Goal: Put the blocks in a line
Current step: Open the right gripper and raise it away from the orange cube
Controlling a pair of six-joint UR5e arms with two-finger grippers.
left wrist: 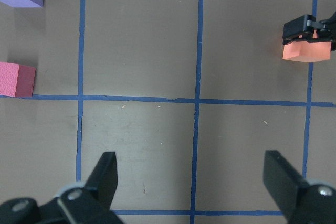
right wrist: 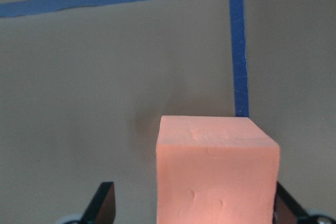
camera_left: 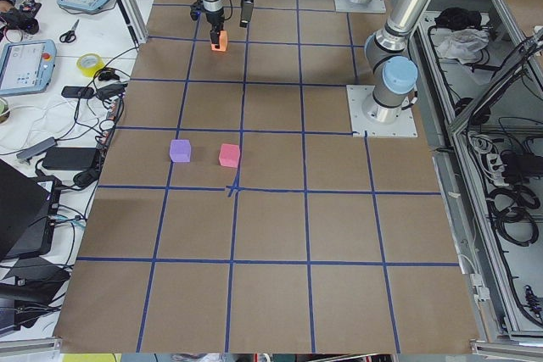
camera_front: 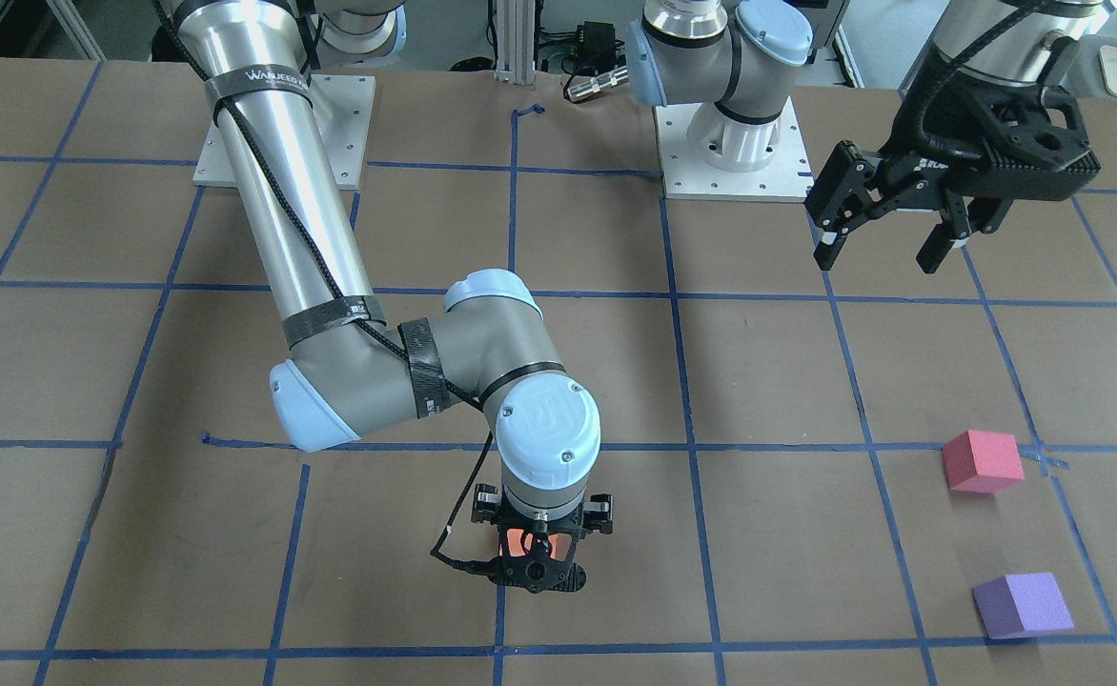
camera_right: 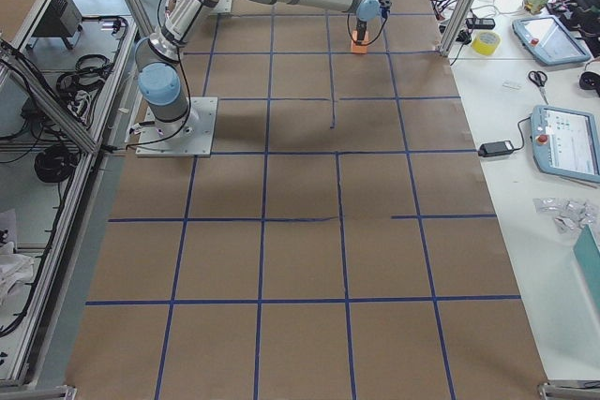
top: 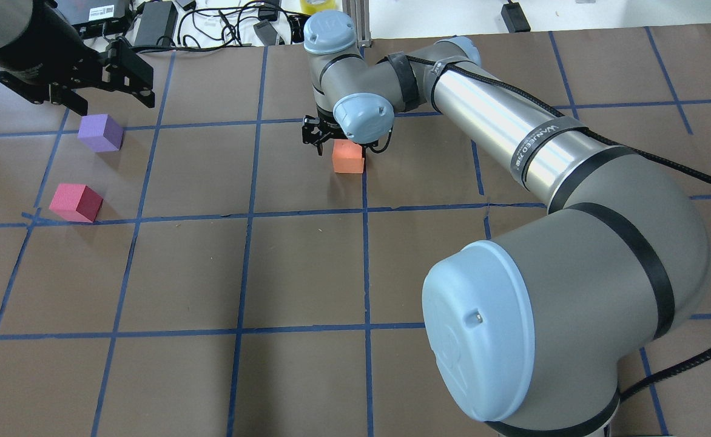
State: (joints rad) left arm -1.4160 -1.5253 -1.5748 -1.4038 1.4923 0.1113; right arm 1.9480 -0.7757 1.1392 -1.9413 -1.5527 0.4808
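My R pincer (right wrist: 195,205) points straight down w/ jaws straddling the orange block (right wrist: 216,171) at mid-table. The jaws are wide open, not clamped, w/ a gap showing on one side. My L pincer (camera_front: 881,250) hangs above the brown table (camera_front: 558,314), jaws spread wide. The pinkish-red block (camera_front: 983,461) and purple block (camera_front: 1024,604) sit near each other on my L side, apart, well away from the orange one.

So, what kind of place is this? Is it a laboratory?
Probably a robotics lab: two bolted-down robot arms, a table gridded with blue tape, and teach pendants on the side bench.
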